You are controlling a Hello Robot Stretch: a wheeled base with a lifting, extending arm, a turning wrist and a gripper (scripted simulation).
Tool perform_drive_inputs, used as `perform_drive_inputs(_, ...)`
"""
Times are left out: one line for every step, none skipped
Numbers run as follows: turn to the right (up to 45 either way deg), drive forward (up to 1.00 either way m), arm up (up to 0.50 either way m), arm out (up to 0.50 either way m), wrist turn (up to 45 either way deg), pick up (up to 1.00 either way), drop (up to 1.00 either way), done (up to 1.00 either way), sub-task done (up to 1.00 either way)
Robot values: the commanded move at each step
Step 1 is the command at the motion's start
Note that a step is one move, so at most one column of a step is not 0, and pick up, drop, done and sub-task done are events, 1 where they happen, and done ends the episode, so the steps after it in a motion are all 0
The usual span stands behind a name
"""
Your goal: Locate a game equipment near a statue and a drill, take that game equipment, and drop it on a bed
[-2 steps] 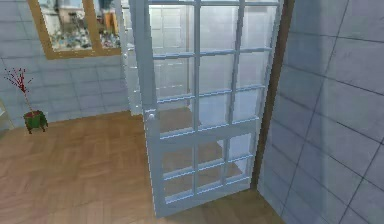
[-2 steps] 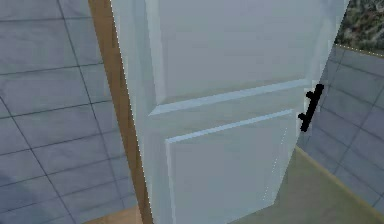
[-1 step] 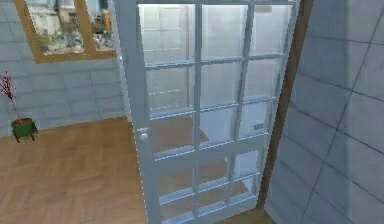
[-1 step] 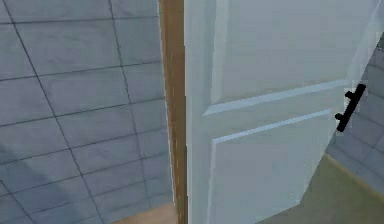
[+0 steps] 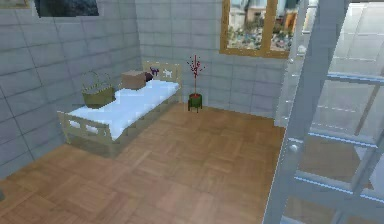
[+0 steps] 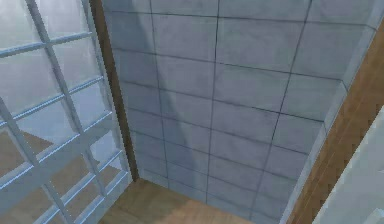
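A pale wooden bed with a light-blue mattress (image 5: pixel 135 108) stands on brown parquet floor (image 5: pixel 200 170), against grey tiled walls (image 5: pixel 60 60).

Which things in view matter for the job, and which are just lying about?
For the job:
bed, the drop-off place

Just lying about:
basket on the bed
brown box on the bed
potted plant beside the bed
window
glass door
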Motion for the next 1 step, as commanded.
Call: perform_drive_inputs(-6.0, 0.0, 0.0, 0.0, 0.0, 0.0, 0.0, 0.0, 0.0)
